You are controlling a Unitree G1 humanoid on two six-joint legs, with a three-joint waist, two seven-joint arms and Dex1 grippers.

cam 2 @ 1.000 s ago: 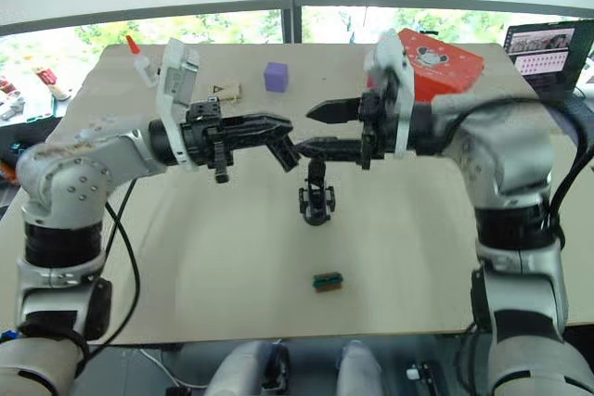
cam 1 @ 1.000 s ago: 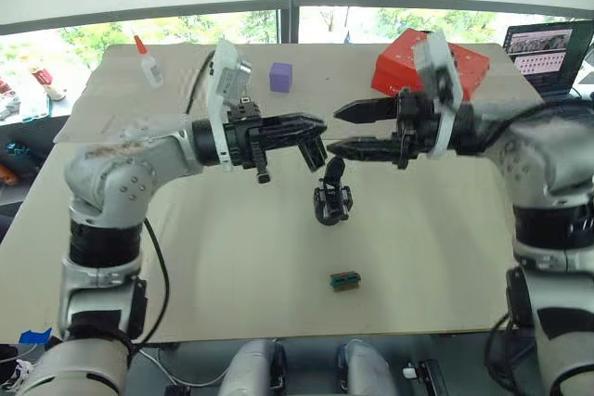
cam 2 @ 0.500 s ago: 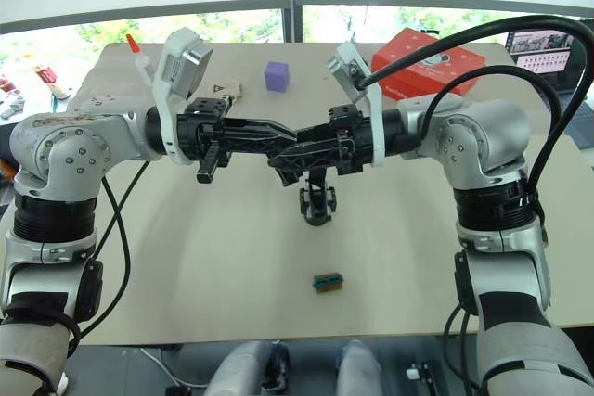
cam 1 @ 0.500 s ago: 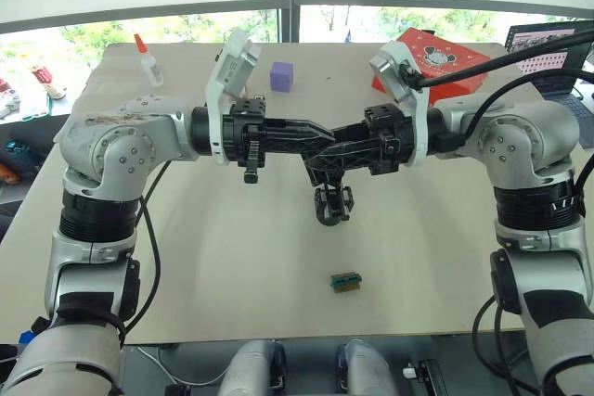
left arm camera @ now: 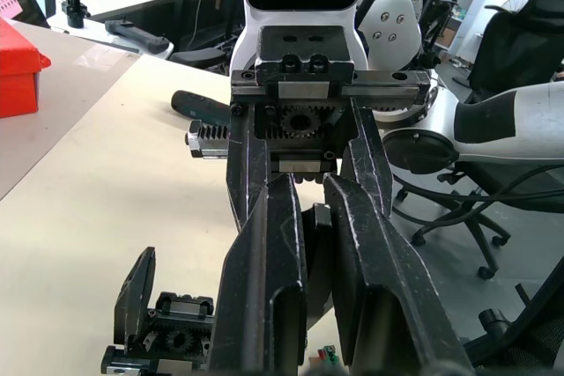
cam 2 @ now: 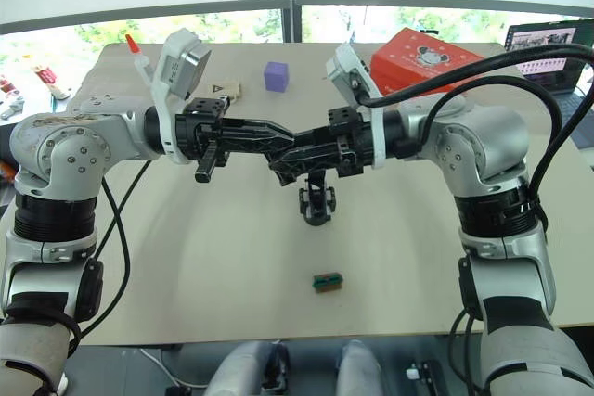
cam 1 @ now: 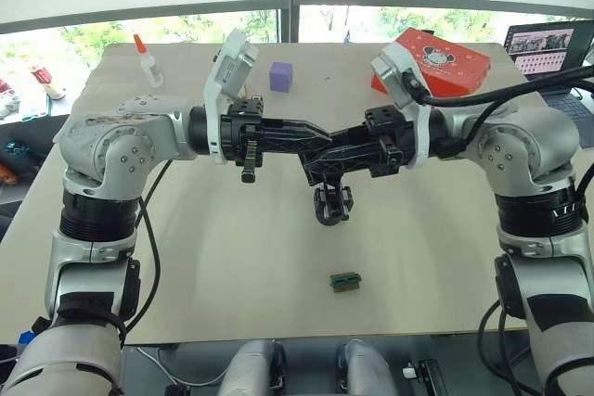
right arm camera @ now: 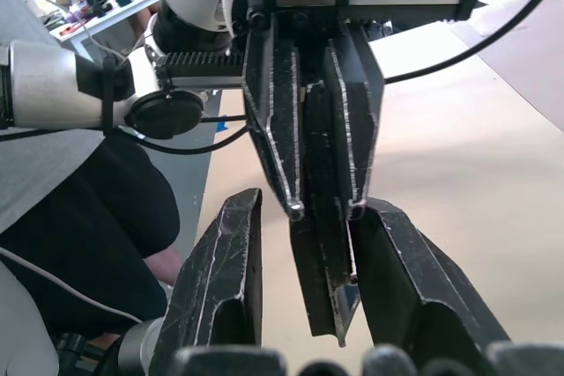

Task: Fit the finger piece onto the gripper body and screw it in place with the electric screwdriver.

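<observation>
My left gripper [cam 1: 318, 135] and right gripper [cam 1: 310, 156] meet tip to tip above the middle of the table. The finger piece [right arm camera: 322, 292], a small black wedge, is clamped between the left gripper's fingers. Its free end sticks out between the right gripper's fingers, which have closed in around it. The gripper body [cam 1: 332, 203] stands on the table just below the two grippers, with its pointed finger up. It also appears in the left wrist view [left arm camera: 166, 337]. A dark cylindrical handle, the electric screwdriver [left arm camera: 199, 106], lies on the table beyond the right gripper.
A small green-and-brown block [cam 1: 345, 281] lies near the table's front edge. At the back are a purple cube [cam 1: 281, 76], a red box [cam 1: 432, 57], a glue bottle [cam 1: 146, 59] and a small wooden piece [cam 2: 225, 90]. A laptop [cam 1: 548, 51] stands at the far right.
A second ago the grippers were apart and the right one stood wide open. Both wrists have turned, the tips have come together, and the right fingers have closed around the finger piece.
</observation>
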